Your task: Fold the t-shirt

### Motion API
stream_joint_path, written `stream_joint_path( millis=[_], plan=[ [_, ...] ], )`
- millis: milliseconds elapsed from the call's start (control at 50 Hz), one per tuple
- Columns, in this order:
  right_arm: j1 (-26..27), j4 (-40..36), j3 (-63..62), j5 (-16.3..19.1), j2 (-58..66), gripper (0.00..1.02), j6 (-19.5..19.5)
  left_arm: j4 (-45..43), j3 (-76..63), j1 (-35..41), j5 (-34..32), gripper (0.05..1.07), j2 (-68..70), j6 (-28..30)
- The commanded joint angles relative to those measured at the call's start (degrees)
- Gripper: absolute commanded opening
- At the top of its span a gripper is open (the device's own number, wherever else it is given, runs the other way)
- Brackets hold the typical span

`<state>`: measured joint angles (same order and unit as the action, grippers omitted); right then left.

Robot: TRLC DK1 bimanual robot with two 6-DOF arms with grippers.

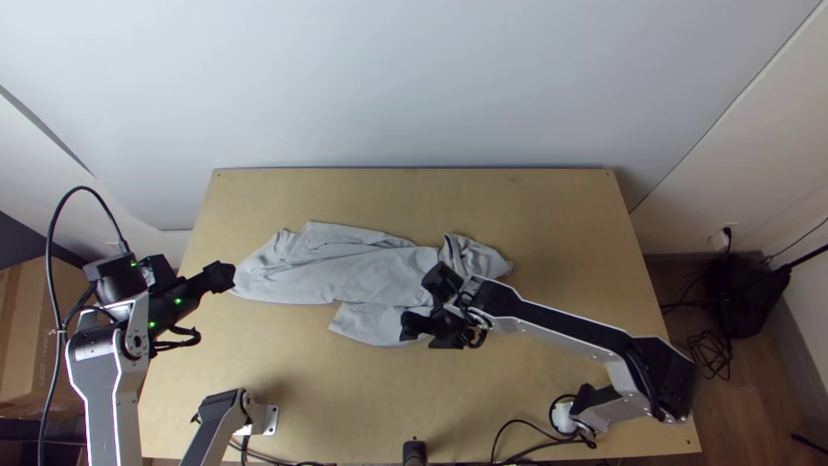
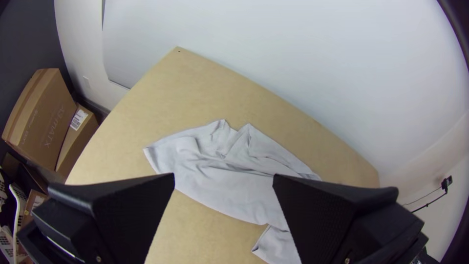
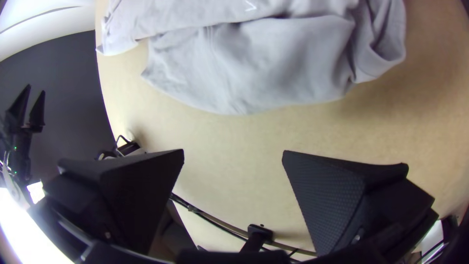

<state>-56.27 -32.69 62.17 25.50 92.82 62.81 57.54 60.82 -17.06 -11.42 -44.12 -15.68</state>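
Note:
My left gripper (image 1: 222,276) is over the table's left edge, beside the left end of the light grey t-shirt (image 1: 336,267). The shirt lies stretched across the table, wrinkled, with a flap towards the near side and a bunched right end. Above its near side is my right gripper (image 1: 424,333), hiding part of the cloth. In the left wrist view the left gripper (image 2: 223,178) stands open, the shirt (image 2: 229,186) beyond its fingers. The right gripper (image 3: 233,152) is also open in the right wrist view, bare table between its fingers and the shirt (image 3: 273,63) farther off.
Bare wooden table (image 1: 535,198) surrounds the shirt. A black post (image 1: 414,450) and cables (image 1: 526,438) are at the near edge, with a white-and-black bracketed arm part (image 1: 224,418) at the near left. Cardboard boxes (image 2: 44,117) stand beyond the left side.

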Motion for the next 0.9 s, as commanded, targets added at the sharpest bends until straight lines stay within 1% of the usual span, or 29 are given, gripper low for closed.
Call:
stream_joint_path(
  millis=[0, 140, 160, 200, 300, 400, 440, 500, 520, 580, 600, 760, 820, 840, 880],
  plan=[
    [-0.5, -0.7, 2.7, 1.1, 4.1, 0.85, 1.5, 0.0, 0.6, -1.0, -0.6, 1.03, 1.1, -0.7],
    [-0.7, -0.5, 4.1, 1.6, 7.3, 0.83, 1.0, -0.1, 0.4, -2.0, -0.6, 1.03, 2.3, -0.3],
    [-0.7, -0.4, 4.3, 1.7, 7.8, 0.81, 1.1, 0.0, 0.4, -2.1, -0.6, 1.03, 2.4, -0.2],
    [-0.9, -0.4, 4.6, 1.7, 8.7, 0.73, 1.0, 0.1, 0.3, -2.1, -0.6, 1.03, 2.8, -0.1],
    [-1.0, -0.1, 5.2, 1.6, 10.3, 0.59, 0.9, 0.6, 0.2, -2.3, -0.6, 1.03, 3.2, 0.1],
    [-0.8, 1.4, 5.4, 1.5, 11.2, 0.37, 0.5, 1.1, 0.2, -2.4, -0.6, 1.03, 3.6, 0.4],
    [-0.7, 1.4, 5.7, 1.6, 11.9, 0.35, 0.5, 1.2, 0.0, -2.4, -0.6, 1.03, 3.8, 0.6],
    [-0.5, 0.8, 6.6, 1.6, 12.6, 0.34, -0.1, 1.4, -0.3, -2.5, -0.6, 1.03, 3.7, 1.1],
    [-0.4, 0.7, 6.6, 1.6, 12.5, 0.28, -0.6, 1.4, -0.6, -2.7, -0.6, 1.03, 3.7, 1.4],
    [0.0, 0.8, 6.8, 0.3, 12.3, 0.04, -0.9, 1.5, -1.0, -3.8, -0.6, 1.03, 3.4, 2.4],
    [0.3, 0.7, 6.8, 0.1, 12.3, 0.02, -0.8, 1.5, -1.1, -4.2, -0.6, 1.03, 3.3, 3.0],
    [1.5, 0.6, 6.6, -0.1, 12.3, 0.02, -1.9, 1.6, -2.3, -8.3, -0.5, 1.03, 1.8, 7.2],
    [1.5, 0.6, 7.3, -0.1, 12.3, 0.03, -3.9, 1.6, -2.5, -9.0, -0.5, 1.03, 1.5, 8.1],
    [1.3, 0.6, 7.6, -0.1, 12.4, 0.08, -4.8, 1.6, -2.4, -9.3, -0.5, 1.03, 1.5, 8.4],
    [1.0, 0.3, 8.2, -0.1, 12.7, 0.29, -5.7, 1.6, -2.4, -9.7, -0.5, 1.03, 1.6, 9.0]
  ],
)
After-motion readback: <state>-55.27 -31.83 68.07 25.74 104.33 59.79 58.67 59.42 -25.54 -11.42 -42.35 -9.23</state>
